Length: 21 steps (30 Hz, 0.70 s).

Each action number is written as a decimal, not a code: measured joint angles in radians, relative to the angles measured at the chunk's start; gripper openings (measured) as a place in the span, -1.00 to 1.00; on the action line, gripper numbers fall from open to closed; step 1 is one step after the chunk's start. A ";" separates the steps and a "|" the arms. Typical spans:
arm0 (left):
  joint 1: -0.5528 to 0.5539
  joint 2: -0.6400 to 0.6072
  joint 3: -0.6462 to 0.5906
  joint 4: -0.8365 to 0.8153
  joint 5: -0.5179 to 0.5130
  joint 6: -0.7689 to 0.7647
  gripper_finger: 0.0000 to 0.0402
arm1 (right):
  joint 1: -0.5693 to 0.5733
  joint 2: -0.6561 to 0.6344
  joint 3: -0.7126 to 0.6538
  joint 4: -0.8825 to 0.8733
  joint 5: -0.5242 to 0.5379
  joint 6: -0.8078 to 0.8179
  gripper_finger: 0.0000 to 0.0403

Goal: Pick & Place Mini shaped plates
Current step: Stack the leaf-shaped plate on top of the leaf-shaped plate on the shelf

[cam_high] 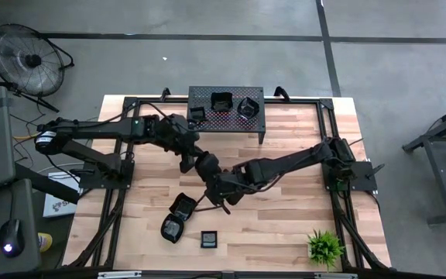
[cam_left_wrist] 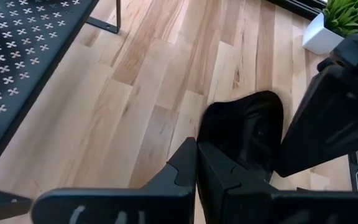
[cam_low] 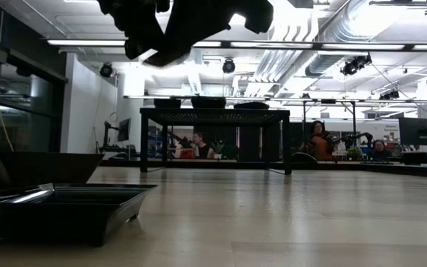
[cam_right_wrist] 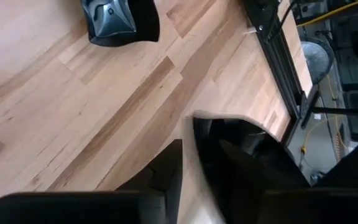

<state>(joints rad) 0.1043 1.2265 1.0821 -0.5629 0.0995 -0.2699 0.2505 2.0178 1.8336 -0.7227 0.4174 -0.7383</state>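
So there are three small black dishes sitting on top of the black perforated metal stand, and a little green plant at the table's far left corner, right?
Not quite. The three small black dishes are on the black perforated metal stand, but the high view shows the little green plant at the table's near right corner, not the far left.

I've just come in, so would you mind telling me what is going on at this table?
The two arms are sorting mini shaped plates. Three plates sit on the perforated stand at the table's far edge, and three more lie on the wood near the front. Both grippers meet mid-table: the left gripper is shut and holds a dark plate, while the right gripper hovers beside it; whether it grips it is unclear.
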 joint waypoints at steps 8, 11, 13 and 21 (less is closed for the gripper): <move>0.000 0.000 0.000 0.000 0.003 0.003 -1.00 | 0.000 0.000 0.000 -0.002 -0.025 0.001 -0.53; 0.000 0.000 0.000 0.000 0.003 0.003 -1.00 | 0.000 0.000 0.000 -0.008 -0.031 0.001 -0.53; 0.000 0.000 0.000 0.000 0.003 0.003 -1.00 | 0.000 0.000 0.000 -0.009 -0.030 0.001 -0.55; 0.000 0.000 0.000 0.000 0.003 0.003 -1.00 | 0.000 0.000 0.000 -0.010 -0.030 0.028 -0.84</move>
<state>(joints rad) 0.1043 1.2266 1.0821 -0.5632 0.1027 -0.2665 0.2508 2.0174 1.8336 -0.7326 0.3879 -0.7099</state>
